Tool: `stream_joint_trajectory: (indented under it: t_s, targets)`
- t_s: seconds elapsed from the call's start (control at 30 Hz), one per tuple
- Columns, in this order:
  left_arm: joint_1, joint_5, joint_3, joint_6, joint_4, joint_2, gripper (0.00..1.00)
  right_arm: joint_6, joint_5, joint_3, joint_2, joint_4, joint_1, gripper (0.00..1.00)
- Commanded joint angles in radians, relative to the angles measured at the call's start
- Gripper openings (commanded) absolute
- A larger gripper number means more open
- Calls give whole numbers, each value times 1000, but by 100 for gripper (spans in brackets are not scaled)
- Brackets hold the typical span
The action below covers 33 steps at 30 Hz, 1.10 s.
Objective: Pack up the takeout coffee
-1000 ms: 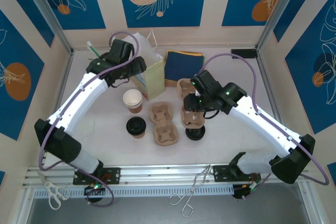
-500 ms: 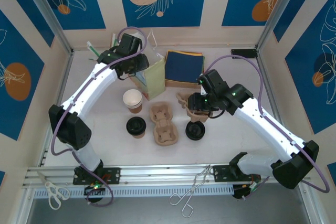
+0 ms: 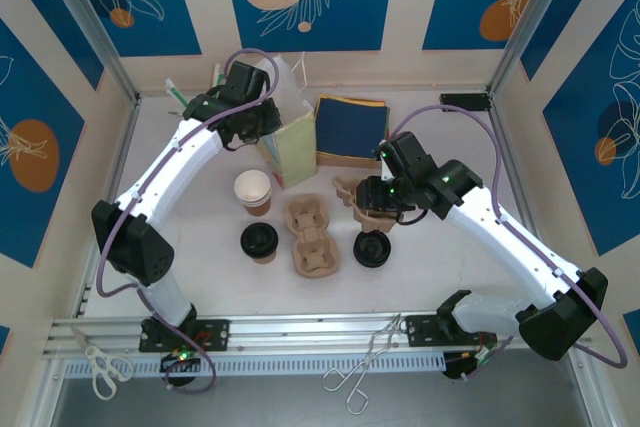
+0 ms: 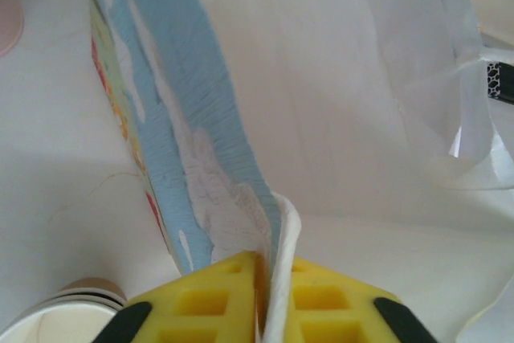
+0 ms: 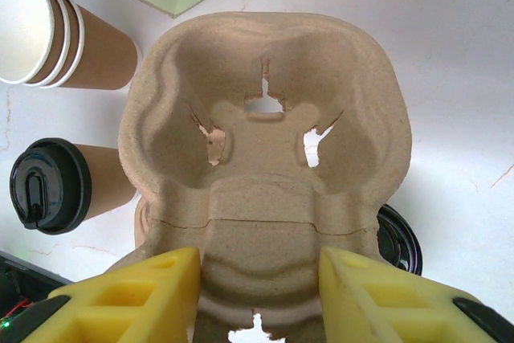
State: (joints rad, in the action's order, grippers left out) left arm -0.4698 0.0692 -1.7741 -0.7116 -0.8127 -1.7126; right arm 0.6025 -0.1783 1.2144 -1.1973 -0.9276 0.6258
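On the counter point(image 3: 210, 247) the lidded takeout coffee point(image 3: 259, 240) stands beside a pulp carrier point(image 3: 310, 239), the left gripper point(image 3: 264, 131) at the paper bag point(image 3: 291, 150) rim, the right gripper point(image 3: 374, 209) holding a second carrier point(image 3: 353, 193).

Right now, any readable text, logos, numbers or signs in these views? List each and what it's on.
No legible text anywhere.
Pale green paper bag: blue, red and yellow print on its side, blurred, no words readable.
Black-and-white patterned tag at the frame edge: too small to read.
Round black plastic lid on the brown kraft paper cup: moulded marks only, no letters.
Moulded brown pulp cup carrier: blank.
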Motion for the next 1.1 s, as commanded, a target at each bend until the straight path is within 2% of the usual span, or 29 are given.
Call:
stream_joint_trajectory:
  t_s: [0.0, 0.83, 1.07]
  targets:
    - [-9, -36, -21, -10, -19, -9, 9, -13, 26, -16, 14, 18, -6, 43]
    - [-117, -94, 47, -28, 14, 27, 7, -17, 26, -18, 33, 5, -46, 43]
    - [-123, -81, 47, -22, 9, 28, 7, -15, 30, -30, 33, 7, -50, 42]
